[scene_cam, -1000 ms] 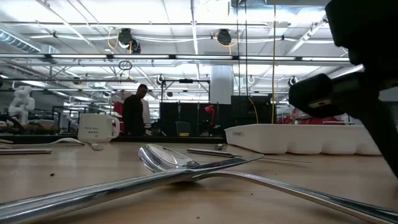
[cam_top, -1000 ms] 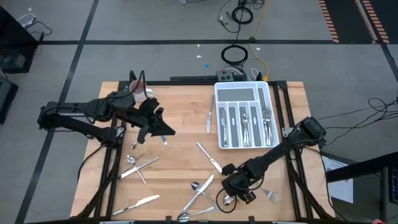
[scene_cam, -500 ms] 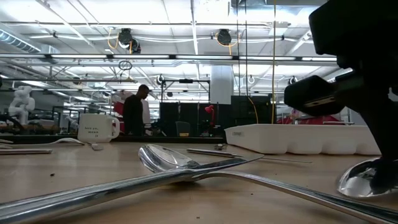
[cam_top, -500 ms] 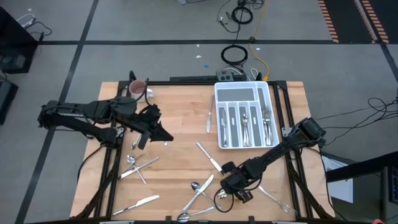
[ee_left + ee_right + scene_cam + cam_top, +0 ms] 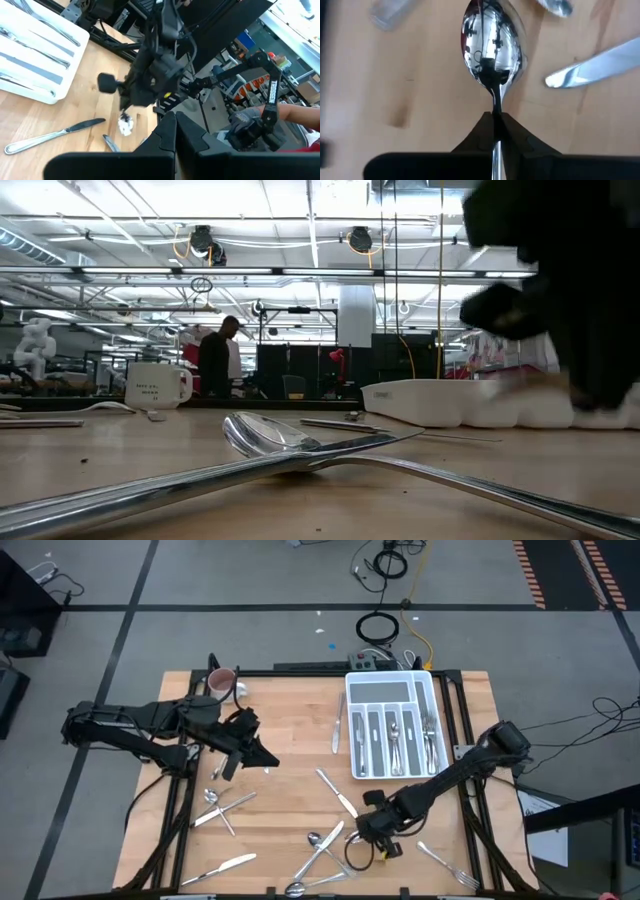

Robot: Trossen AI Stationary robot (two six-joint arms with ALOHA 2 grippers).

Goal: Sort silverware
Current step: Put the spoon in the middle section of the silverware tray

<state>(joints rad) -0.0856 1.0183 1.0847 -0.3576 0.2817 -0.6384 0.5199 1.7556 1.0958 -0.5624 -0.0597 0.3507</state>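
The worktop (image 5: 290, 730) carries everything, and the white cutlery tray (image 5: 392, 688) on it serves as the landmark here. Several pieces of silverware already lie in its slots, and a knife (image 5: 336, 730) lies just beside its left wall.

The right arm reaches in below the tray, and the right hand (image 5: 372, 840) is pinched narrow on the neck of a spoon (image 5: 492, 47), the bowl sticking out past the fingertips above bare wood. The grip is thin, on a slick stem near the bowl, so the long handle could swing or twist between the pads during the carry up to the tray. If it turns, it could catch the tray wall, land across a divider, or drop in the wrong slot.

The left arm waits well to the left of the tray, near the mug (image 5: 221, 682); the left hand (image 5: 262, 752) shows its fingers drawn together in its own wrist view, with nothing visible between them.

Below the tray and to its left lies a loose heap of crossed spoons and knives (image 5: 318, 852), close under the right hand. A lift that drags low could hook one and scatter the pile. A fork (image 5: 446, 863) lies below the tray's right corner, near the worktop's edge; a brush from the arm might push it off.
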